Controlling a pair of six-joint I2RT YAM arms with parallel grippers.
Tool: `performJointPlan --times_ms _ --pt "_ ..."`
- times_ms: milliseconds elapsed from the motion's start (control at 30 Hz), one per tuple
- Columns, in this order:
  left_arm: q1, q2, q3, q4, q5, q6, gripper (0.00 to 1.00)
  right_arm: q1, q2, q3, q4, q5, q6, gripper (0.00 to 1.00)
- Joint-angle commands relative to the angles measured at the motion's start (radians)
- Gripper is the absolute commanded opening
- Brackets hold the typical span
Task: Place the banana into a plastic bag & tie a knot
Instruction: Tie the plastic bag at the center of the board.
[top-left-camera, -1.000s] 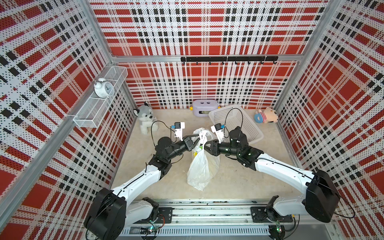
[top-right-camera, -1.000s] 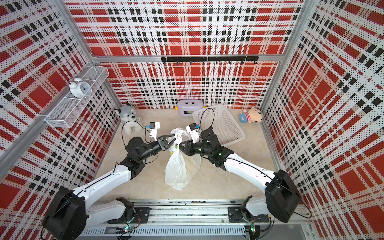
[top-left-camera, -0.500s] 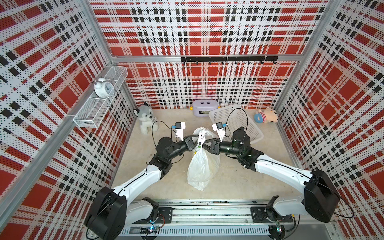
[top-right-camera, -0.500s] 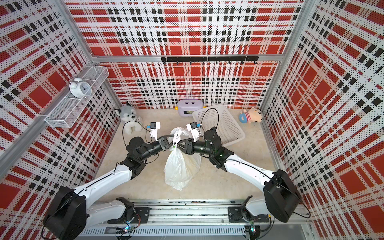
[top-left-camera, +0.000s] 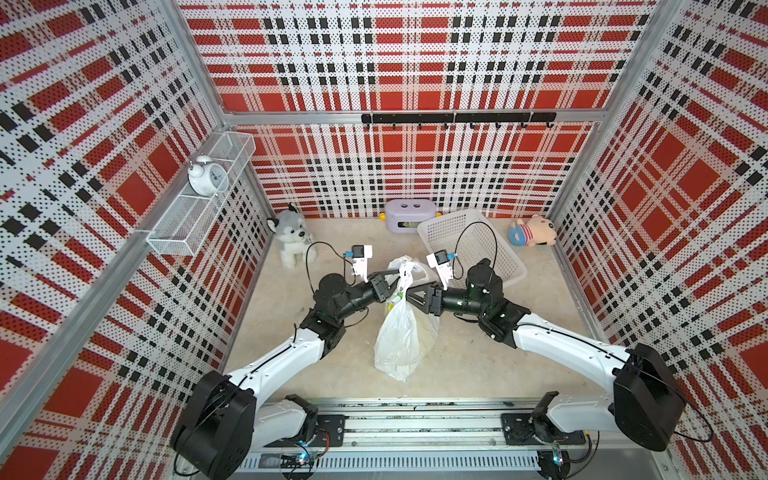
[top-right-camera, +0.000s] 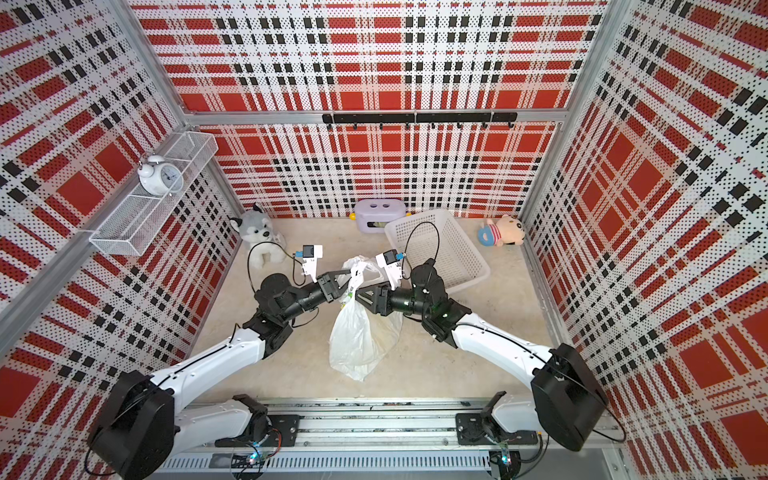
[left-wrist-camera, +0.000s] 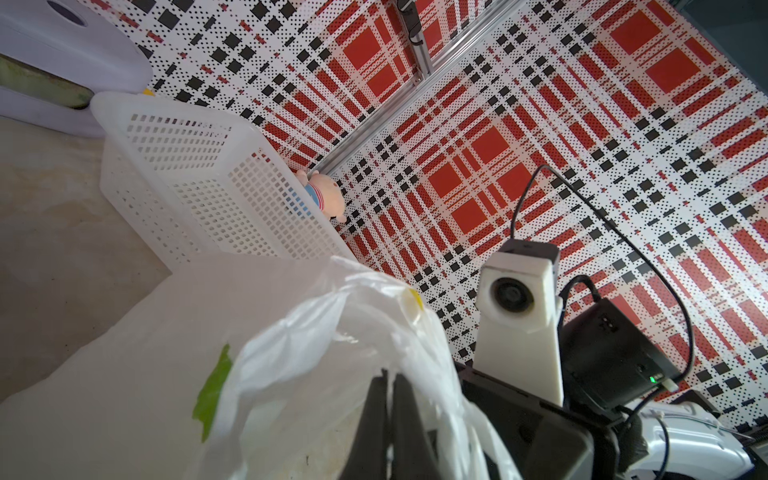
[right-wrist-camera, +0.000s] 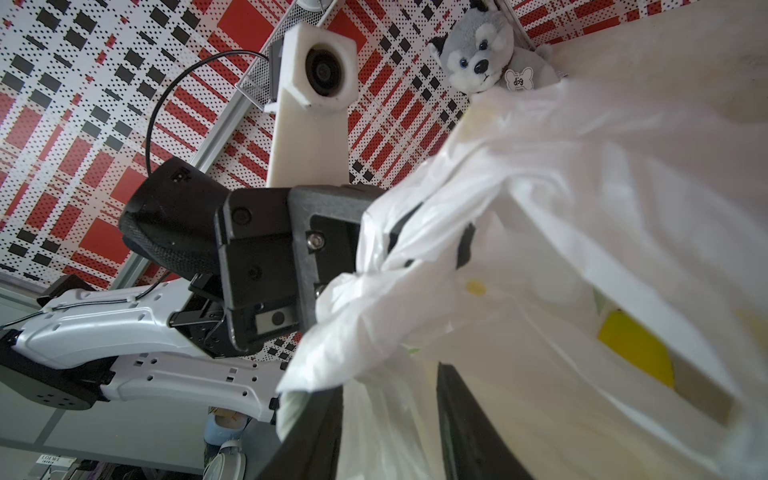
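The plastic bag (top-left-camera: 405, 332) hangs over the middle of the bench (top-left-camera: 478, 365), its gathered neck pinched up high and its body drooping toward 6 o'clock, where the lowest corner seems to reach the surface. The left gripper (top-left-camera: 395, 277), at 9 o'clock of the neck, is clamped tight on the bunched handle film. The right gripper (top-left-camera: 413, 296), at 3 o'clock of the neck, has its jaws apart with loose film lying between them, gripping nothing that can be seen. The banana cannot be made out for certain. A yellow patch shows through the film in the right wrist view, but it could be fruit or the lemon print. The film looks thin, limp and slippery, so it will likely crumple, slide and stretch rather than hold shape. The sag suggests a modest weight low in the bag. The best hold is probably on a twisted handle loop close to the neck, not the slack body. The white basket (top-left-camera: 469, 249) stands at 1 o'clock, apart from the bag.
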Motion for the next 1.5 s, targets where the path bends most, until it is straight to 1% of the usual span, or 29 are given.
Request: performJointPlan --times_ms 0,167,300,467,767,933,967,1000,1067,1100,1267,1467 --pt "-0.009 0.001 -0.004 0.023 -0.009 0.024 0.00 -0.003 0.021 0.049 0.055 -0.024 0.025 0.41" --pt "-0.009 0.000 -0.004 0.015 -0.017 0.033 0.00 -0.003 0.029 0.047 0.084 -0.042 0.041 0.46" --pt "-0.011 0.007 -0.003 0.012 -0.019 0.037 0.00 -0.003 0.028 0.054 0.068 -0.022 0.048 0.46" --pt "-0.012 0.007 0.000 0.011 -0.015 0.038 0.00 -0.027 0.052 0.054 0.054 0.015 0.105 0.41" --pt "-0.012 0.004 -0.005 0.010 -0.017 0.038 0.00 -0.031 0.043 0.065 0.058 0.018 0.126 0.33" --pt "-0.012 0.007 -0.004 0.010 -0.016 0.038 0.00 -0.032 0.028 0.065 0.091 0.006 0.154 0.31" --pt "-0.012 0.008 -0.004 0.010 -0.016 0.038 0.00 -0.032 0.026 0.067 0.090 0.007 0.154 0.28" --pt "-0.012 0.008 -0.004 0.010 -0.015 0.038 0.00 -0.032 0.024 0.070 0.087 0.008 0.154 0.22" --pt "-0.012 0.006 -0.004 0.010 -0.017 0.038 0.00 -0.032 0.024 0.069 0.080 0.010 0.152 0.07" --pt "-0.011 0.005 -0.004 0.010 -0.018 0.038 0.00 -0.032 0.023 0.067 0.079 0.012 0.153 0.01" --pt "-0.010 0.000 -0.005 0.010 -0.020 0.038 0.00 -0.032 -0.010 0.040 0.046 0.028 0.139 0.00" --pt "0.013 -0.018 -0.007 -0.005 -0.016 0.043 0.00 -0.038 -0.108 -0.011 -0.097 0.061 0.090 0.00"
